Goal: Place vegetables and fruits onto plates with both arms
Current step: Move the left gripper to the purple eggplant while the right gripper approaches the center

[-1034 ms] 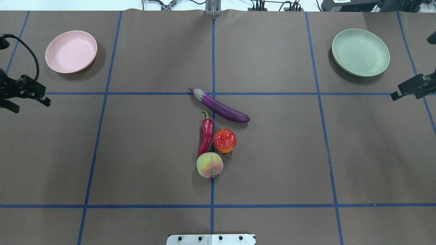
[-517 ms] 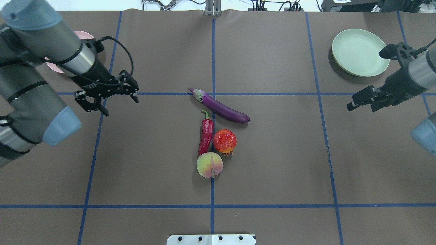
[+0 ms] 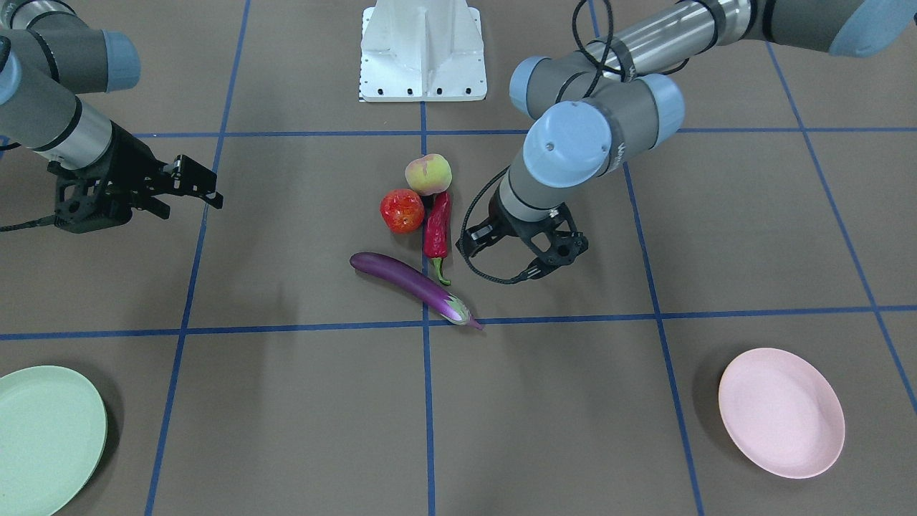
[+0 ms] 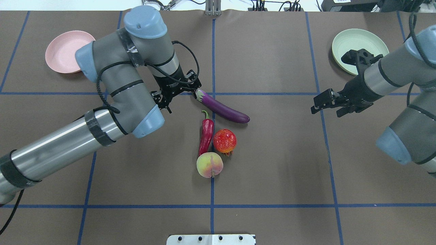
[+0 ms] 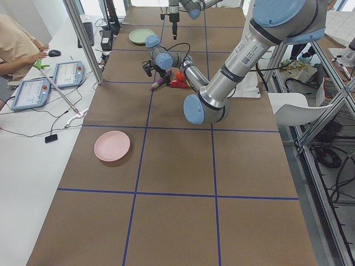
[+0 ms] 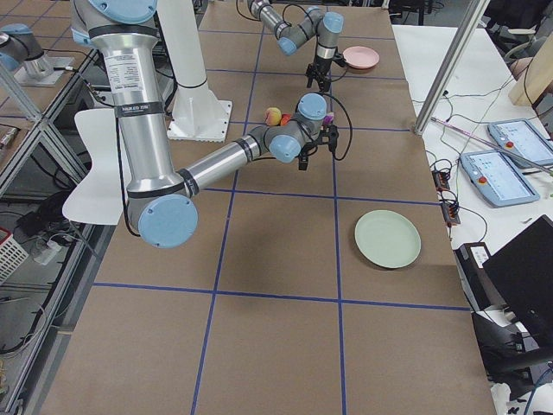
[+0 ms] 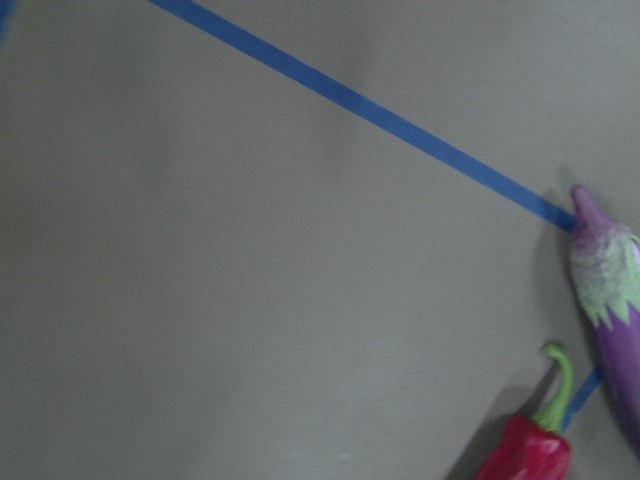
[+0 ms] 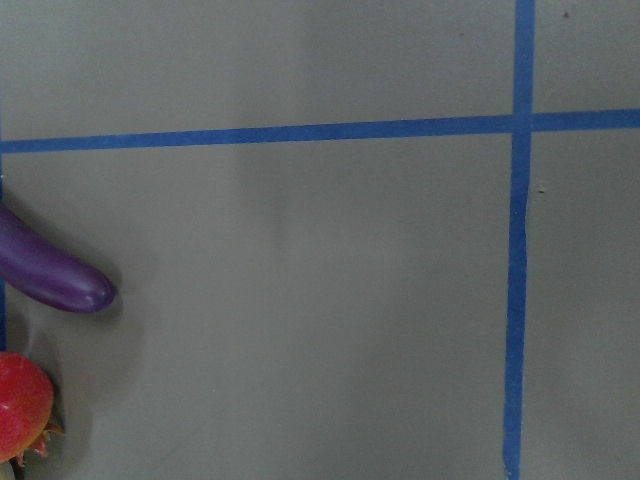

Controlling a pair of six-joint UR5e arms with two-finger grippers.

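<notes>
Shows the left gripper (image 4: 183, 103) spread open and empty, the eggplant (image 4: 221, 109) with its capped end just beside it, the chili pepper (image 4: 206, 132) near, the red fruit (image 4: 224, 140) and peach (image 4: 209, 164) beyond, the pink plate (image 4: 63, 54) well apart and partly hidden by the left arm (image 4: 119, 85). Shows the right gripper (image 4: 325, 110) open and empty too, well apart from that cluster, the green plate (image 4: 340, 39) near behind its wrist.
</notes>
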